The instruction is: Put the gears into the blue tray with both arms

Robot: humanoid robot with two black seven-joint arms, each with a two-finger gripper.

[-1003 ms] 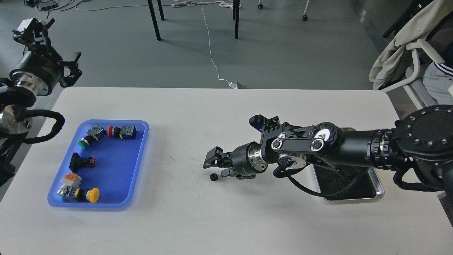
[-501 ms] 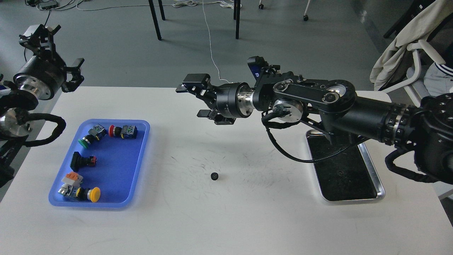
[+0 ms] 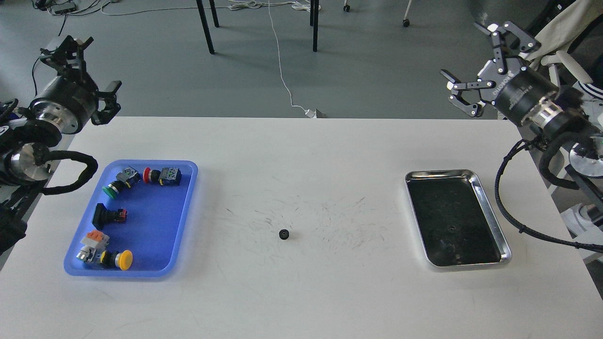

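One tiny black gear (image 3: 284,234) lies alone on the white table, near its middle and on scuffed marks. The blue tray (image 3: 160,226) sits at the table's left and holds several coloured push-button switches (image 3: 118,183); I see no gear in it. My left gripper (image 3: 96,63) hangs open above the table's far left corner, well away from the gear. My right gripper (image 3: 464,49), marked ROBOTIQ, is open and raised beyond the far right corner. Neither gripper holds anything.
A shiny steel tray (image 3: 492,212) with a dark reflecting floor sits at the right. Black cables loop off both arms near the table's side edges. Chair legs, floor cables and a draped chair (image 3: 527,66) stand beyond the table.
My right arm has lifted off the gear and swung back to the far right, leaving the gear on the table. The steel tray is now uncovered. The left gripper has drifted slightly right.
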